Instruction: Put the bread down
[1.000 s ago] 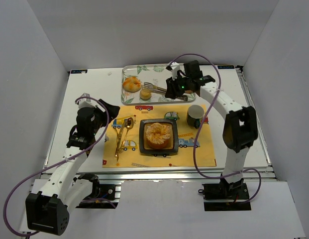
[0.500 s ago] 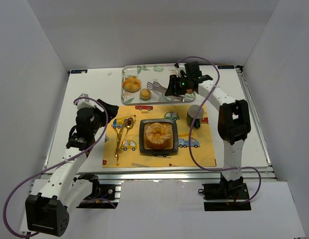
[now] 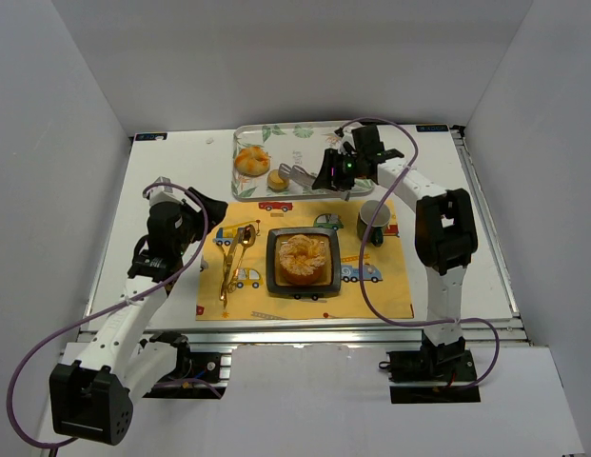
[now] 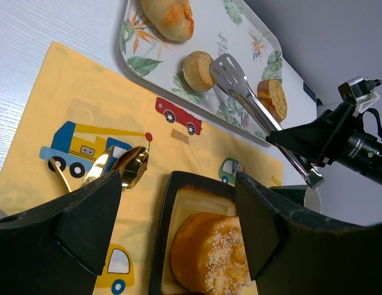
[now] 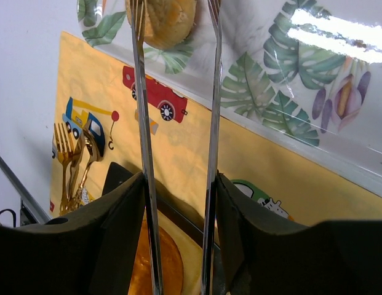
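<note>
My right gripper (image 3: 344, 171) is part open on silver tongs (image 3: 300, 174), with both tong arms (image 5: 141, 123) held between its fingers (image 5: 178, 184). The tong tips sit at a small round bread (image 3: 277, 179) (image 5: 163, 21) on the leaf-print tray (image 3: 276, 133). I cannot tell whether they touch it. A larger roll (image 3: 251, 160) lies at the tray's left. A third piece (image 4: 272, 98) lies behind the tongs. A sugared round bread (image 3: 303, 257) sits on the black square plate (image 3: 273, 271). My left gripper (image 3: 195, 214) is open and empty, and hovers left of the plate (image 4: 178, 181).
A yellow placemat (image 3: 390, 286) with car prints lies under the plate. Gold cutlery (image 3: 233, 257) lies on its left part. A dark mug (image 3: 373, 220) stands at its right, under my right forearm. White walls enclose the table.
My right arm has swung its elbow back and turned the wrist. The tongs stay over the tray, their tips a little right of before. The left arm has not moved.
</note>
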